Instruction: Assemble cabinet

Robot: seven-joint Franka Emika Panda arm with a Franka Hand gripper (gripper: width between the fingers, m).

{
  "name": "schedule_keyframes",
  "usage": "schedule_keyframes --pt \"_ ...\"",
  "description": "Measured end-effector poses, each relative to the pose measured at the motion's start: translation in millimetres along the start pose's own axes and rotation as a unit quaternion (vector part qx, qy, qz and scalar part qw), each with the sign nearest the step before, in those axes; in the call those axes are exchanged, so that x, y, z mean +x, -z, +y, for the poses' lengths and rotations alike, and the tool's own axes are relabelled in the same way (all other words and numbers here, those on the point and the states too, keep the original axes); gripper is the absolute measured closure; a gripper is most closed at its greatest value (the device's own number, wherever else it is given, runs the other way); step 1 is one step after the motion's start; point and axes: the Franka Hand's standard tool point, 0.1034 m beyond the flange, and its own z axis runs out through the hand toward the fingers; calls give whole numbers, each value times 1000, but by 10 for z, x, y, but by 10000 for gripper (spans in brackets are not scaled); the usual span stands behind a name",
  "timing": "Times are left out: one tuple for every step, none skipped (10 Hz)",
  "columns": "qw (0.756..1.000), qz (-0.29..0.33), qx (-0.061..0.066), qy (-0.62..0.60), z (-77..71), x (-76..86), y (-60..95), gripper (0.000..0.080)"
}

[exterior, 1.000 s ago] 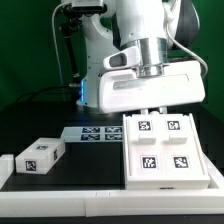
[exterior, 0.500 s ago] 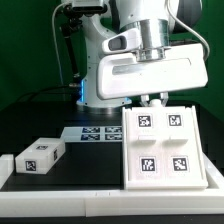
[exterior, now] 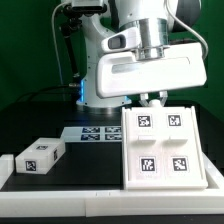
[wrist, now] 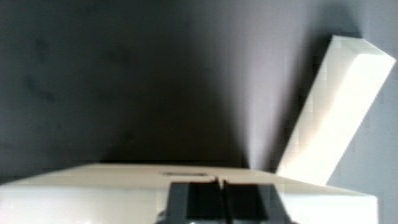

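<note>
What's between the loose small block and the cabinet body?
Exterior view: bare black table between small block and cabinet body; the marker board sits in that gap, farther back.

The cabinet body (exterior: 164, 140) and the loose drawer block (exterior: 38, 155) look like smooth white plastic with a faint sheen; their tags are matt black print; the bench (exterior: 35, 120) is dull black; the arm's shell (exterior: 150, 78) is glossy white

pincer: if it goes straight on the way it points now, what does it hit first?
Most likely the far edge of the cabinet body, directly under the pincer. The pictures do not show whether any gap is left between them.
</note>
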Motion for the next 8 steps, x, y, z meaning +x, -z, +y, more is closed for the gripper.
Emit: schedule_keyframes --pt "1000 -5 2 1 -11 51 75 796" --pt "1000 -6 4 2 -21 103 110 796" --pt "1000 -7 4 4 -41 108 93 796" --pt "1000 -8 5 4 -38 99 87 796" --pt "1000 -8 5 4 -37 100 87 796" --pt "1000 -8 5 4 -39 105 92 796" --pt "1000 -10 6 4 -49 140 131 796" --pt "1000 -10 7 5 -56 181 179 796"
